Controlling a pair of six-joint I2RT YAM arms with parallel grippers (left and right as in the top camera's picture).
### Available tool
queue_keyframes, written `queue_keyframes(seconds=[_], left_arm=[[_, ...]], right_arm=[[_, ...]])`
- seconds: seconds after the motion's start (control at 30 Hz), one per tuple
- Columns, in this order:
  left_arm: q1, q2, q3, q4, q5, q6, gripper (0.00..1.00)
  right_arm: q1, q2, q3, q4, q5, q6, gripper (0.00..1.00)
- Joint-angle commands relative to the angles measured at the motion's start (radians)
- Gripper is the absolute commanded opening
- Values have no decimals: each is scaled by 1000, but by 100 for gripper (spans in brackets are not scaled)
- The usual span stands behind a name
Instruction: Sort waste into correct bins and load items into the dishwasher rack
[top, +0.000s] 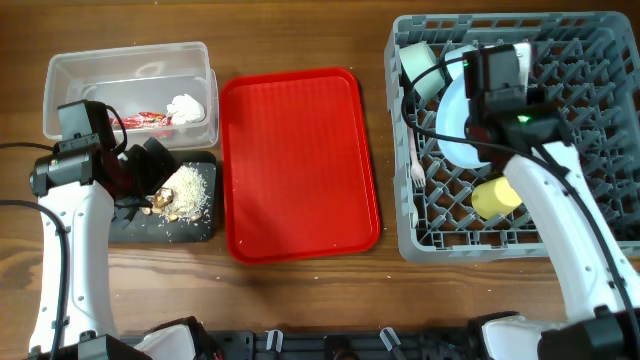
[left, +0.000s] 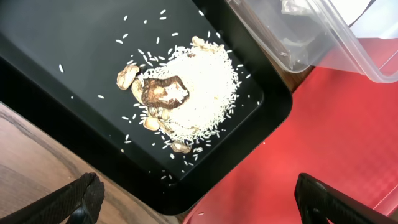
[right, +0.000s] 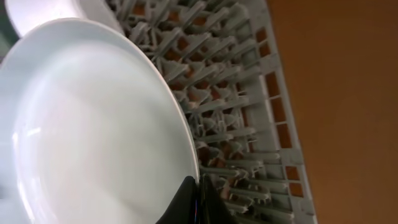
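Wood table (top: 300, 290): right end effector (right: 198, 194) pinches rim of plate (right: 93, 124), on edge in rack (right: 249, 93), toward its 11 o'clock; left end effector (left: 208, 202) spread, scraps (left: 186, 93) at 12 o'clock in black tray (left: 74, 50).

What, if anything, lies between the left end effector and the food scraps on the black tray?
Nothing visible. The left end effector hangs open over the black tray, and the food scraps lie uncovered in it. The clear tub stands off to one side, not over the pile.

One tub (top: 55, 100), one black tray (top: 190, 228), one red tray (top: 300, 160), one rack (top: 600, 60), one plate (top: 455, 110), three cups (top: 495, 197).
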Motion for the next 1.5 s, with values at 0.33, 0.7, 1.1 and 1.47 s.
queue_keyframes(seconds=[0.33, 0.7, 1.1, 1.47], left_arm=[[-57, -23, 3, 50, 48, 72, 100], [-368, -54, -14, -40, 60, 257, 100], [-377, -807, -292, 120, 34, 257, 100], [-377, -830, -292, 103, 34, 257, 100]], right_arm=[[-61, -95, -2, 44, -601, 196, 89], [-138, -188, -3, -114, -1032, 119, 100], [-138, -917, -572, 45, -906, 127, 100], [-138, -891, -586, 39, -906, 126, 100]])
